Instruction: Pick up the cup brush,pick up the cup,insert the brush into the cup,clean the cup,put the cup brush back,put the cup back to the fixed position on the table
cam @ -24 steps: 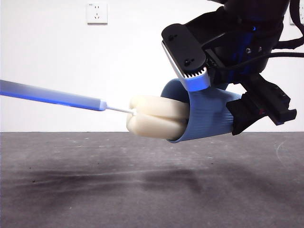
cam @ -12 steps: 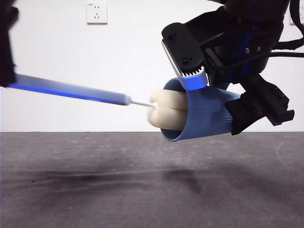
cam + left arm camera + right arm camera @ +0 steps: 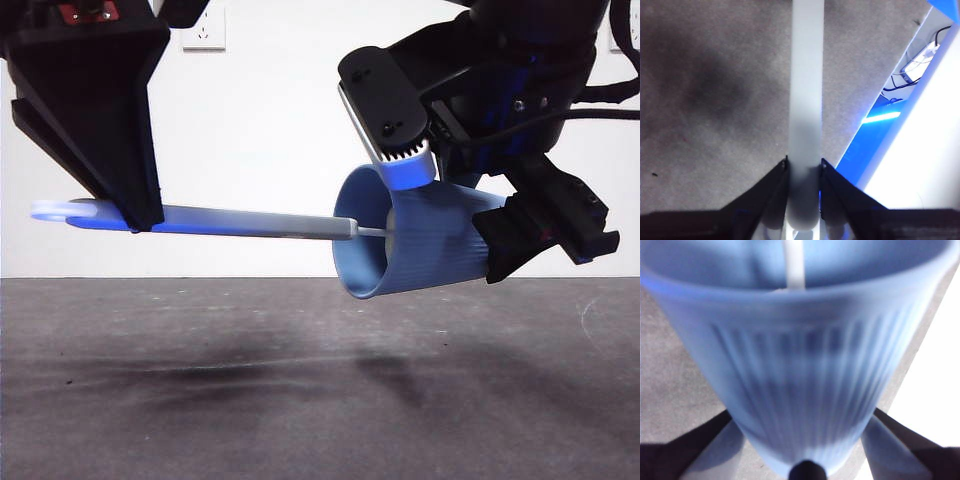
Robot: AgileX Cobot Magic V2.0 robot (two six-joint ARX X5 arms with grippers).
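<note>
The cup brush (image 3: pixel 215 221) has gone deeper; its sponge head is now hidden inside the cup (image 3: pixel 420 246). The brush lies almost flat, pinched by the left gripper (image 3: pixel 135 215). The right gripper (image 3: pixel 802 450) squeezes the sideways cup above the table (image 3: pixel 300 400).

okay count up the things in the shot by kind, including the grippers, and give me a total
Blue ribbed plastic cups: 1
Grey-handled cup brushes: 1
Black two-jaw grippers: 2, left and right
White wall sockets: 2
Dark grey tables: 1
Total: 7
</note>
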